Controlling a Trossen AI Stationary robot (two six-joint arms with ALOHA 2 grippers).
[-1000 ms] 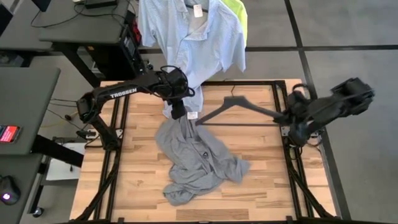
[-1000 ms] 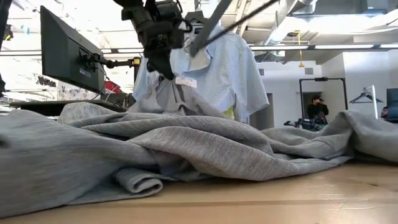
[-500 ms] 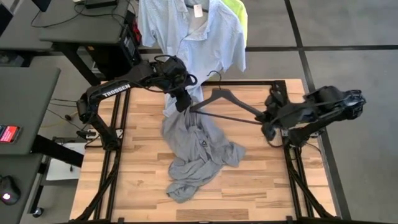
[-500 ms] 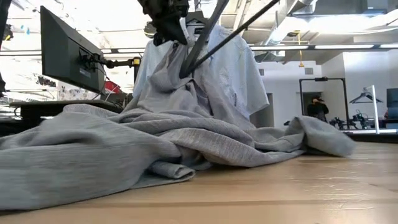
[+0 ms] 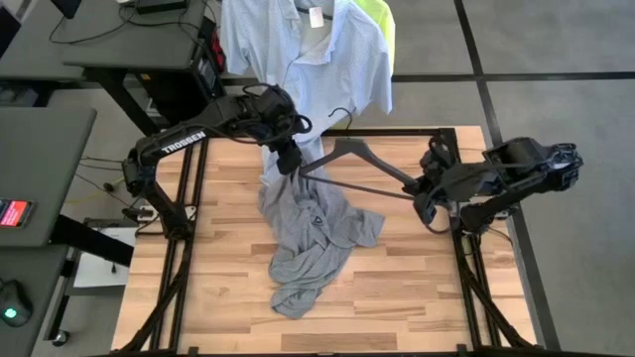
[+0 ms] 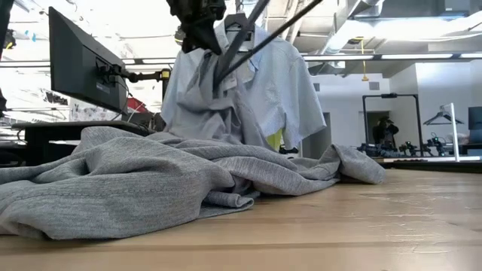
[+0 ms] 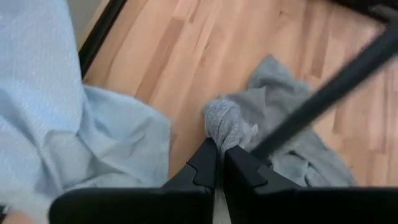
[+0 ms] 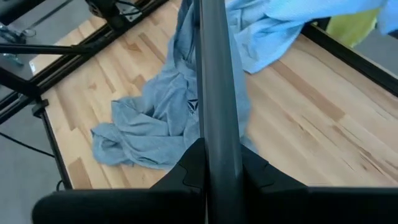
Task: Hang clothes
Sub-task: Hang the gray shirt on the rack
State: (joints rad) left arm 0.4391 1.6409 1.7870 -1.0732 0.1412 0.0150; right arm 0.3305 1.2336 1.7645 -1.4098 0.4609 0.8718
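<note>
We count three garments: grey tee [image 5: 310, 233] on worktop [image 5: 417, 288], blue shirt [image 5: 303, 55], yellow tee [image 5: 380, 20] hung. Left gripper [image 5: 289, 164] jaws pinch grey tee; right gripper [image 5: 422, 188] clamps one hanger [image 5: 349, 159].

Robotics lab w/ desks [image 5: 45, 149], monitor [image 6: 79, 68], exposed ceiling [image 6: 392, 22].

Yellow T-shirt [image 5: 378, 22]: mostly hidden behind the blue shirt [image 5: 308, 59]; only a strip shows, cut by the high view's top edge. Blue shirt: collar cropped at that same edge. Hanger [image 5: 355, 171]: far tip lost among folds of the grey T-shirt [image 5: 313, 233]; whether it sits inside the neck opening cannot be told. Left gripper [image 7: 218, 163]: pinched fabric shows between the fingertips. Low view: left arm cut off at the top.
</note>
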